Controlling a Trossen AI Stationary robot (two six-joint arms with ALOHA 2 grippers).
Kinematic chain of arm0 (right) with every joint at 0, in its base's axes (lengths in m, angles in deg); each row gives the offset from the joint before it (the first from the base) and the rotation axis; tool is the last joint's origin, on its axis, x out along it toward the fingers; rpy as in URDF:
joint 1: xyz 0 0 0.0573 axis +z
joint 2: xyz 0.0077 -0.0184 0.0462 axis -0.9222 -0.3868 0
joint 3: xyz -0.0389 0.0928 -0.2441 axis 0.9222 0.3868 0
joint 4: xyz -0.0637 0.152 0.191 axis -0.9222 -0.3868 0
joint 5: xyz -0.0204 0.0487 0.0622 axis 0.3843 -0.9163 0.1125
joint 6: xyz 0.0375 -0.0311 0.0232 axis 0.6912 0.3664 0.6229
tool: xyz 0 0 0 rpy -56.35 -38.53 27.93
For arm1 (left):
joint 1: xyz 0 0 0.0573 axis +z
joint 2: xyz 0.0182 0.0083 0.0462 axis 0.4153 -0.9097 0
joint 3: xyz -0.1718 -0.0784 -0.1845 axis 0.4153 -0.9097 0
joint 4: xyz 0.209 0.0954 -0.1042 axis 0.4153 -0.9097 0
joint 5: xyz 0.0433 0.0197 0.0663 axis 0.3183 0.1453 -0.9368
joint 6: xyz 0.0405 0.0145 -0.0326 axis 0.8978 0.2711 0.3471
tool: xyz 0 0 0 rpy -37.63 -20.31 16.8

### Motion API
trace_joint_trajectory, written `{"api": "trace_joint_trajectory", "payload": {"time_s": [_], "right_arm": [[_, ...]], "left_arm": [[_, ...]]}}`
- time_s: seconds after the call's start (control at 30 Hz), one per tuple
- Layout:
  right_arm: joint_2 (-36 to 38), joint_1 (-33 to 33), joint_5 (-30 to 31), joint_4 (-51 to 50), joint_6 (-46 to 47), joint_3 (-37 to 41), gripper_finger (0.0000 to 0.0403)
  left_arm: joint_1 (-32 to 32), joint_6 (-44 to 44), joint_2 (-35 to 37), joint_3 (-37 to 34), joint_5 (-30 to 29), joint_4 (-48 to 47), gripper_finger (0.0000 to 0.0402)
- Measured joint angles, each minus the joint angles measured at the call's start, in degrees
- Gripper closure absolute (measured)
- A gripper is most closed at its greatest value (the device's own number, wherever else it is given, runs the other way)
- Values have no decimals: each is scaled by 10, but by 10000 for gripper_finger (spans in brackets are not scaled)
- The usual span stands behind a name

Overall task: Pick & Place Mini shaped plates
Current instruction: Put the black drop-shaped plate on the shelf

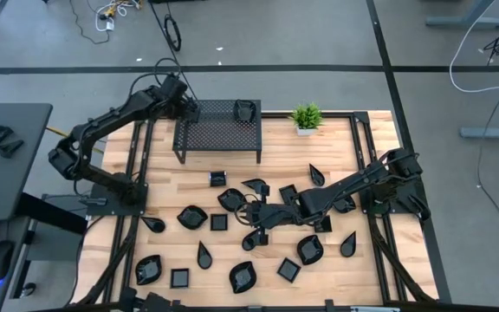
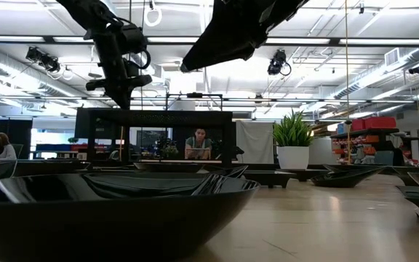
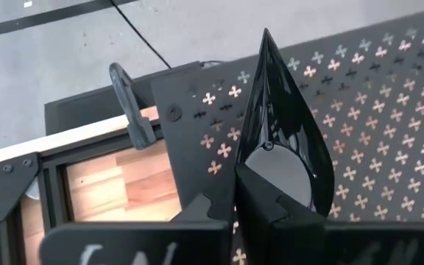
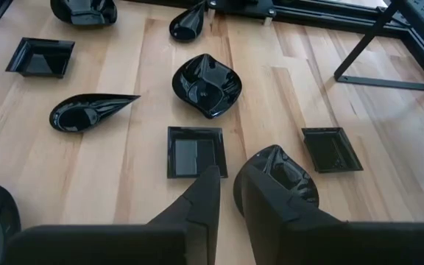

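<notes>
Left tool (image 3: 234, 199) clamped on a teardrop plate (image 3: 282, 132) over the mesh rack (image 1: 219, 130), far left. Lower it flat before releasing. Right tool (image 4: 230, 195) empty above the plates mid-surface (image 4: 124, 147)

Grey floor (image 1: 319, 35) with cables, ceiling strip lights (image 2: 42, 38), dark desk (image 1: 7, 156)

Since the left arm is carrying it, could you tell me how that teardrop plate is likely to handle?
The teardrop plate looks rigid and thin, probably light. Its glossy glaze suggests it could slip in the left end effector, which pinches only the rounded end. Over the perforated rack, a drop might chip it.
</notes>
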Motion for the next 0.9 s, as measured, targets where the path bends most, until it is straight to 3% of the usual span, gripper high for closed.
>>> {"api": "trace_joint_trajectory", "payload": {"time_s": [0.4,0.9], "right_arm": [[0,0,0,4,0,0,341],[0,0,0,4,1,0,341]], "left_arm": [[0,-24,-21,0,11,61,387],[4,-13,-34,0,-6,60,383]]}}
